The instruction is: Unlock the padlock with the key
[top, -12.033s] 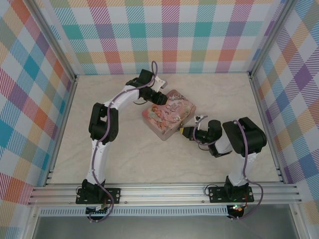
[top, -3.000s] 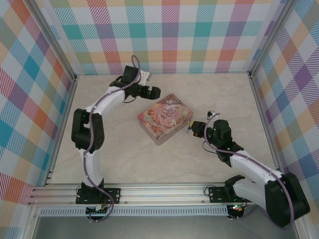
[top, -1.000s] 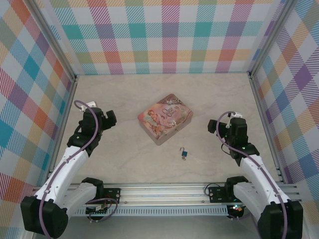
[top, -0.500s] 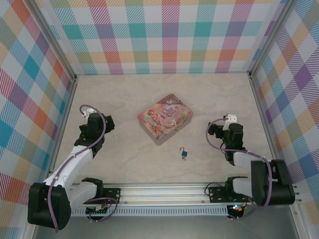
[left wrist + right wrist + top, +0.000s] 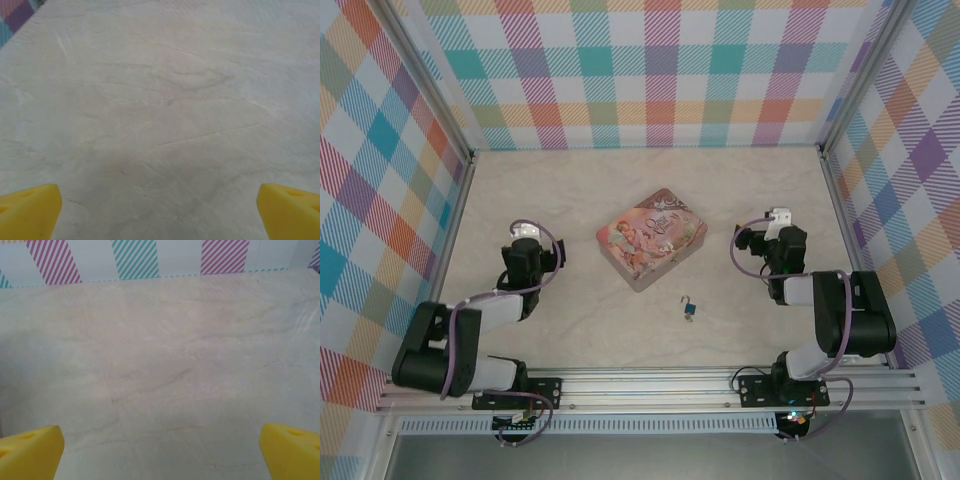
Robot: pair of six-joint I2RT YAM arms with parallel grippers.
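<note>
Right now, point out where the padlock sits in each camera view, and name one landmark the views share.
Top external: the padlock lies on the tabletop, nearer than the pink tin, just right of centre.
Left wrist: pale tabletop ahead of the open left tool, checked wall at upper left.
Right wrist: pale tabletop ahead of the open right tool, checked wall along the top.
Shared landmark: the tabletop.
</note>
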